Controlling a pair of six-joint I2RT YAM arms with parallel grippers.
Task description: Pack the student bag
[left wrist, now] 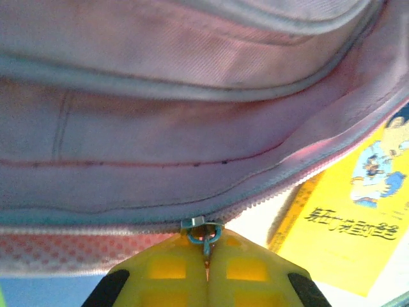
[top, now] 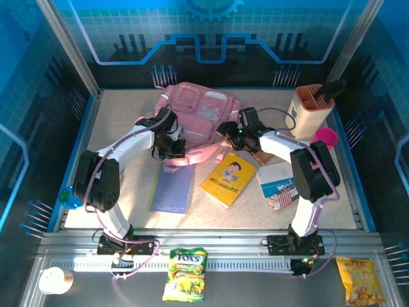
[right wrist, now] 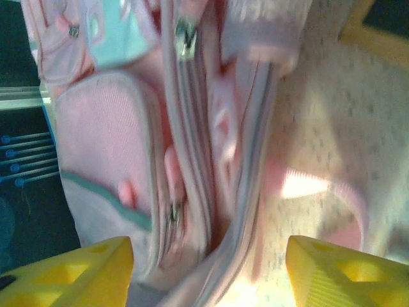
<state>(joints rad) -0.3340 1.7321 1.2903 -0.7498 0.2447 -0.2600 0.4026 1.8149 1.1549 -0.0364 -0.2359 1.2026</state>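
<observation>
Student bag [top: 199,110]: lying far-centre on tabletop [top: 115,109], between both arms. Left claw [left wrist: 206,259]: fully closed, pinching zipper pull [left wrist: 205,235] at bag's near edge. Right claw [right wrist: 208,252]: jaws spread wide, gripping nothing, over bag's right side. Yellow book [top: 229,179]: just in front of bag.

A speckled beige table [top: 128,121] is carrying a pink student bag [top: 198,112], which is lying near the middle of its far edge. A lavender notebook [top: 172,187] is resting toward the near left, a yellow book [top: 229,178] is sitting at the centre, and a blue-and-white booklet [top: 276,181] is lying toward the right edge. A tan pen holder [top: 311,110] is standing by the far right corner, with a magenta round object [top: 324,136] just beside it.
</observation>
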